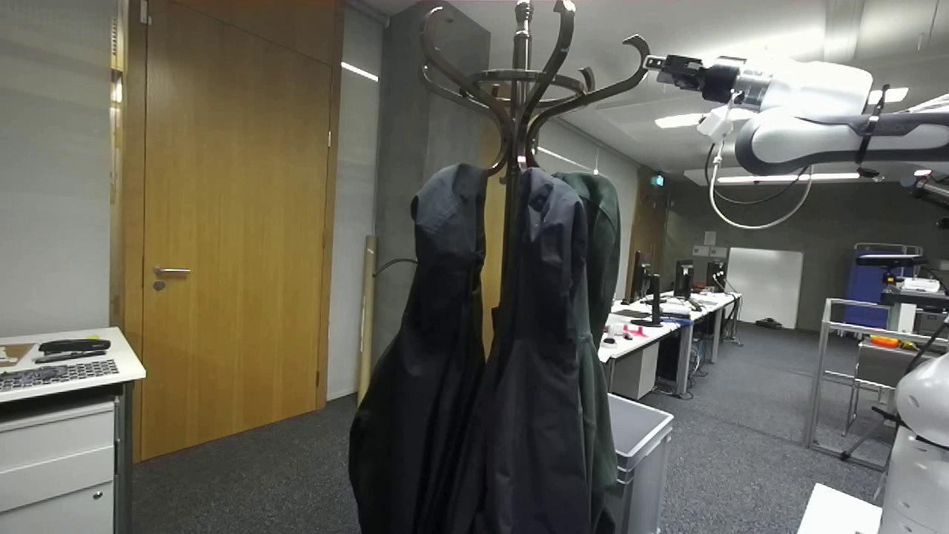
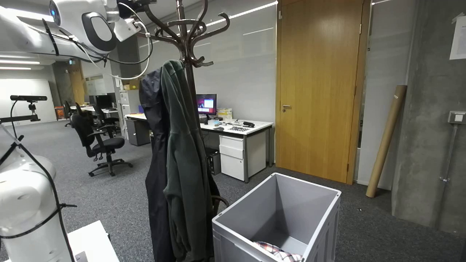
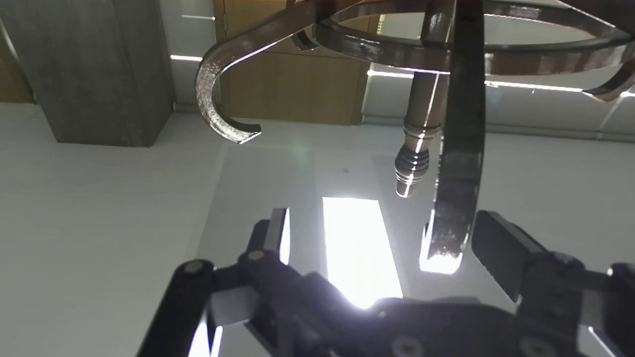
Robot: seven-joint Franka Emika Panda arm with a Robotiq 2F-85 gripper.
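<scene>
From here I see a wooden door (image 2: 316, 102) near a concrete pillar (image 2: 422, 145), grey carpet (image 2: 364, 233), a white desk (image 2: 258, 128), drawers (image 2: 231, 162) under its front corner, and a glaring ceiling light (image 3: 359, 243)

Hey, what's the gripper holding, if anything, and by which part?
Nothing is held: the gripper is open, with a rack hook close to one finger.

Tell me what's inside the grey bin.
In an exterior view, a checked cloth lies low inside the grey bin. The bin's near wall hides part of the cloth, and whatever may be beneath it is covered.
</scene>
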